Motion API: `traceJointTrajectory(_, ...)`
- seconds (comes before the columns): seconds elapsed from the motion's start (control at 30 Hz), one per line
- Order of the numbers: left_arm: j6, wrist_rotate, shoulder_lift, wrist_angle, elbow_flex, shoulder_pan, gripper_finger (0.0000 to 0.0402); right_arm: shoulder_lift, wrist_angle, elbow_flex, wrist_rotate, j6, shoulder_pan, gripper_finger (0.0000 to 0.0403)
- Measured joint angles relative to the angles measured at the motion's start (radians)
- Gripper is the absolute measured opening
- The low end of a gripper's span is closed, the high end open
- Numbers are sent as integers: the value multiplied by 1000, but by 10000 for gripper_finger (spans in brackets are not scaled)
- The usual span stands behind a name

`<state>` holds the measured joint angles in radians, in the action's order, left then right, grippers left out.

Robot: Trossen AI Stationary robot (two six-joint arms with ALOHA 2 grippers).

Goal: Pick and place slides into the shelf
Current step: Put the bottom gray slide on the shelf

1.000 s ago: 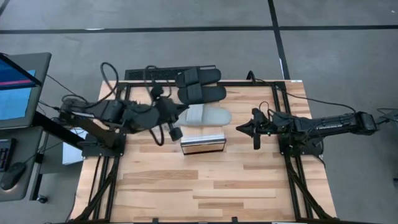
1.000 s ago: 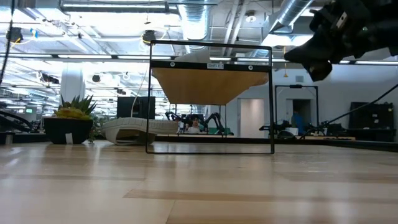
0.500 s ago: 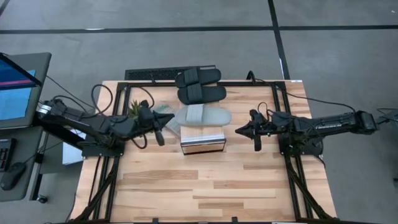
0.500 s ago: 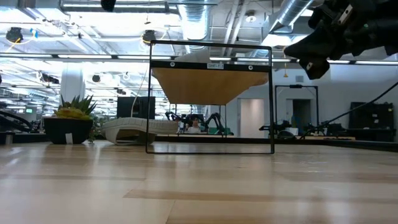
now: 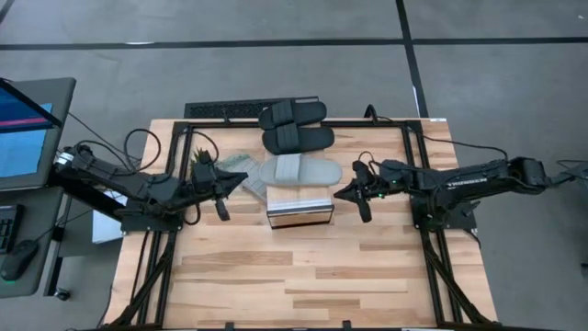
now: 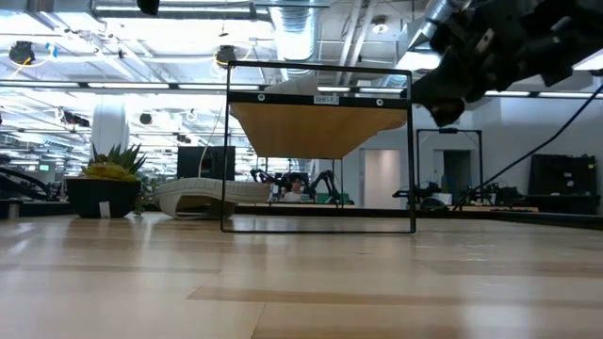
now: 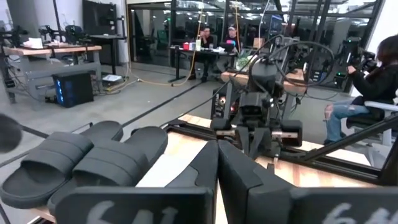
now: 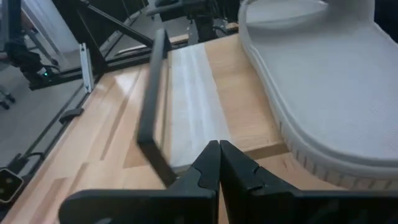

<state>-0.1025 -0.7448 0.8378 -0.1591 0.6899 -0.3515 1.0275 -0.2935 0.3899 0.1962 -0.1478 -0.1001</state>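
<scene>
While both arms reach in over the wooden table (image 5: 303,276) from opposite sides, neither holds anything. Seen from above, the left gripper (image 5: 241,176) hangs just beside the shelf (image 5: 299,211) on its left, fingers pressed together and empty; its wrist camera confirms the two dark fingers (image 7: 208,165) meeting with no gap. On the other side of the shelf the right gripper (image 5: 338,194) sits close to its right end, also closed on nothing, and its wrist camera shows the fingertips (image 8: 214,158) touching.

A pale grey-green sandal (image 5: 300,171) lies on top of the shelf; the right wrist camera sees its sole (image 8: 323,93) up close. Two black sandals (image 5: 294,127) lie side by side farther back, at the table's far edge. The fourth sandal lies on the table just right of the left gripper.

From table height, the shelf reads as a dark-framed open box (image 6: 318,151) with the fourth sandal (image 6: 212,198) behind its left edge. A small potted plant (image 6: 104,184) stands on the left
</scene>
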Motion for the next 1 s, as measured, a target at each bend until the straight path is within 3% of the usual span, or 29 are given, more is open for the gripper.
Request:
traceJointTrajectory(0.6,10,4,-16,10,0,0,0,188,-58,83,103,86,-118,0)
traceJointTrajectory(1.0,3,24,-16,11,0,0,0,206,-51,107,106,130,-193,0)
